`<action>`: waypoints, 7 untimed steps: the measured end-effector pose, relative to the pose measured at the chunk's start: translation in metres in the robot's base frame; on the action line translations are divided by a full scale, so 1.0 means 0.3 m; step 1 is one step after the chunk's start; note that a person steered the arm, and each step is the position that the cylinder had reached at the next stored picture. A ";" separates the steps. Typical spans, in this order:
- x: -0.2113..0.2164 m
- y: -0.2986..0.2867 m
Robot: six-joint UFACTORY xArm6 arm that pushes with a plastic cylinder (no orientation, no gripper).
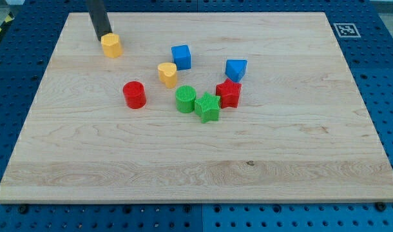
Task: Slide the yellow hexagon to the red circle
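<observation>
My tip (104, 40) is sitting on the wooden bench (299, 161), near the view's top left corner. The rod is ending in a plain tip, so there is no claw showing, and I cannot tell anything about a claw spreading or pinching. The tip is touching the yellow hexagon (111, 46), which is sitting just to the view's right of the tip and a tiny bit lower.

The red circle (134, 95) is standing lower down from the tip and a little to the view's right, well apart from the hexagon. A yellow heart (167, 74) is lying further to the view's right of the tip, and a blue cube (181, 57) is sitting just beyond it. A second blue block (236, 69) is resting further right still. Near it, lower down, a red star (229, 93), a green star (208, 107) and a green circle (185, 99) are crowding close together in a row.
</observation>
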State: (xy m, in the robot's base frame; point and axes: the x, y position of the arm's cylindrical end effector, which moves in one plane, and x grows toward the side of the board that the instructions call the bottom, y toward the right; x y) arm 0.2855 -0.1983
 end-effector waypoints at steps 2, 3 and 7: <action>0.071 0.023; -0.010 0.023; 0.232 0.127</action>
